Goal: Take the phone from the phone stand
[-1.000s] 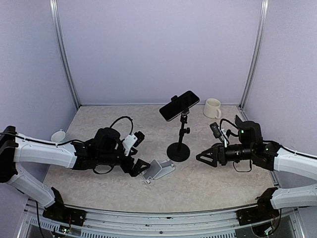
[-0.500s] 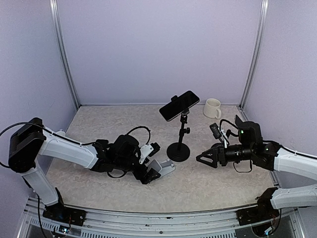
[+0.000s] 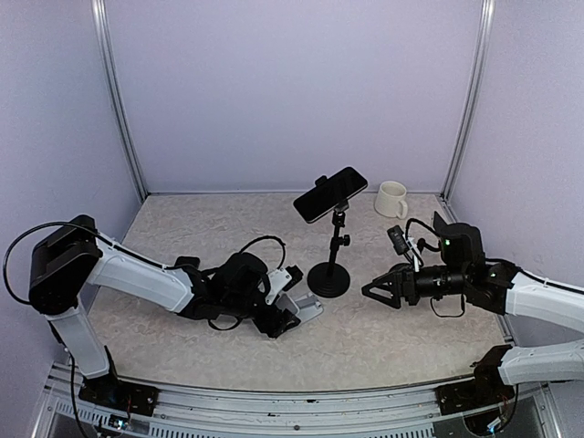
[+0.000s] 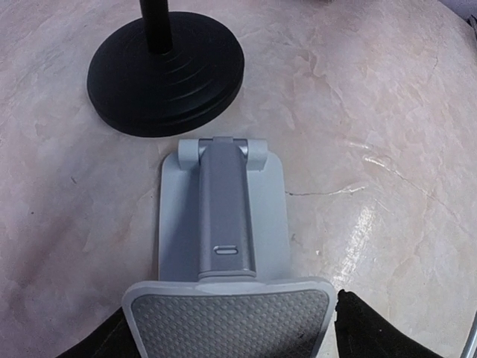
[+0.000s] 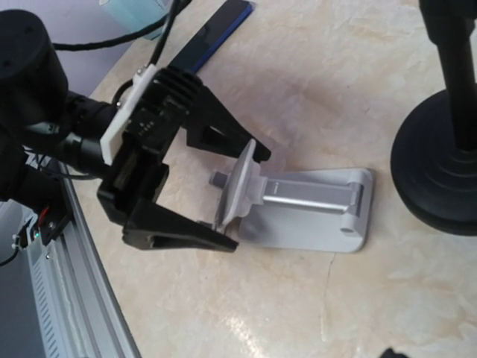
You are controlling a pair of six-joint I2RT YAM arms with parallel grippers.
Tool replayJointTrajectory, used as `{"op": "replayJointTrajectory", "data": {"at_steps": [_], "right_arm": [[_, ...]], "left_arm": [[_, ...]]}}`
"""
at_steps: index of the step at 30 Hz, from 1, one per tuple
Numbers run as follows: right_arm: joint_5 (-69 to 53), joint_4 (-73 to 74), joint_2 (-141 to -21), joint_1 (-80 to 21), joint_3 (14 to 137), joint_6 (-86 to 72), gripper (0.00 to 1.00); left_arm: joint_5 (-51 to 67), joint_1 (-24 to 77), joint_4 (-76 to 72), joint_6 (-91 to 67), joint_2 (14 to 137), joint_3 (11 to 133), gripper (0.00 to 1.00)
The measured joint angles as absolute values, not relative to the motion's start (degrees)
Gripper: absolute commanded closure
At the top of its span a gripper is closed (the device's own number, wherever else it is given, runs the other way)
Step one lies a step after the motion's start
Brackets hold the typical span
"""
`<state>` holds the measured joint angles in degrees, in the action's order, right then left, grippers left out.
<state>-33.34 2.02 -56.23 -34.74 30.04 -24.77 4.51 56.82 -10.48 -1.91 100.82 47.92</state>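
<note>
One phone [image 3: 330,194] sits clamped crosswise at the top of the black stand [image 3: 328,279], slanted, with its dark face showing from above. It is well clear of the table [image 3: 182,219], carried on a thin upright pole that rises from the stand's round, ridged base. Just beside that base, on its near left side, lies a grey stand [image 4: 223,216]. This is a small folding one with its flat foot on the table. Its hinge end is closest to the black base but apart from it. Its arm is laid along the foot, and its plate with a dimpled pad is at the end away from the base. The left gripper [image 5: 240,195] lies low over the table at that far end, one finger on each side of the plate, fingertips right at its edges. Whether they press on the plate or merely flank it I cannot tell from these views. To the right of the base, near it but not touching, the right gripper [image 3: 374,294] hovers well above the table with its jaws spread and nothing between them, pointing toward the base. Behind the base and off to its right, well apart and near the back wall, a white mug [image 3: 391,198] stands upright with its handle turned to the right.
</note>
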Motion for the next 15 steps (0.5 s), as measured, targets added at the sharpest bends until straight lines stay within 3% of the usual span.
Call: {"op": "replayJointTrajectory", "data": {"at_steps": [8, 15], "right_arm": [[-33.1, 2.0, -56.2, -34.7, 30.0, -24.8, 0.18], [-33.1, 2.0, -55.6, -34.7, 29.7, -24.9, 0.18]], "left_arm": [[0.5, 57.2, -10.5, -2.7, 100.8, 48.2, 0.4], [-1.5, 57.3, -9.4, -3.2, 98.8, 47.8, 0.47]]}}
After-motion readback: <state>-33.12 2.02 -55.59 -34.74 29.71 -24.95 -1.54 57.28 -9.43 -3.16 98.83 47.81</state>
